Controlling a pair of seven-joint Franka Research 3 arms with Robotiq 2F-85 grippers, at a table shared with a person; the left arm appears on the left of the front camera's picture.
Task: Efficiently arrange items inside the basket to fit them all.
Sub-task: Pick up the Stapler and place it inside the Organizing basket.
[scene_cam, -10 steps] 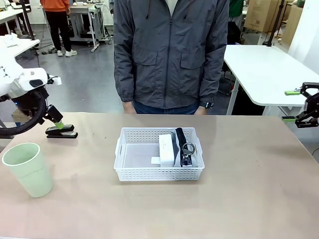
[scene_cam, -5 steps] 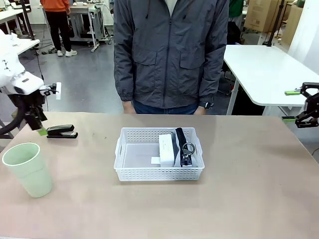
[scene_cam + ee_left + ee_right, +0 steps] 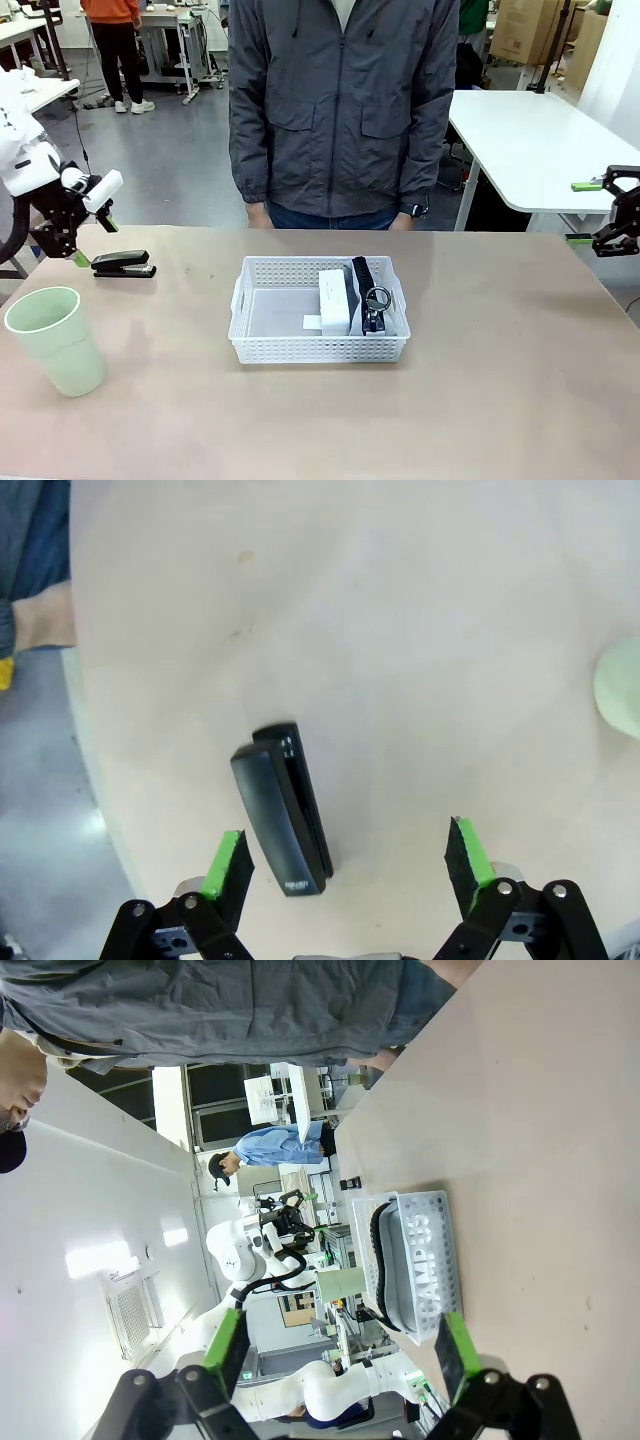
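The white basket (image 3: 320,349) stands mid-table in front of the person, also seen side-on as the basket (image 3: 432,1258) in the right wrist view. Inside it at the right, a white block (image 3: 336,300) stands next to a grey pouch (image 3: 366,290) with a ring pull. A black stapler (image 3: 122,264) lies on the table at the far left. My left gripper (image 3: 92,241) hovers open just above and left of it. From the left wrist, the stapler (image 3: 285,818) lies left of centre between the spread fingers of the left gripper (image 3: 348,860). A pale green cup (image 3: 57,340) stands front left. My right gripper (image 3: 584,212) hangs open at the far right, holding nothing.
The person stands at the far edge behind the basket, with a hand (image 3: 40,618) at the table's rim. The cup's rim (image 3: 620,682) shows at the right of the left wrist view. Bare tabletop (image 3: 500,380) lies right of and in front of the basket.
My left gripper has stayed almost in place and has turned at the wrist. The stapler, the basket and the right arm have not moved.
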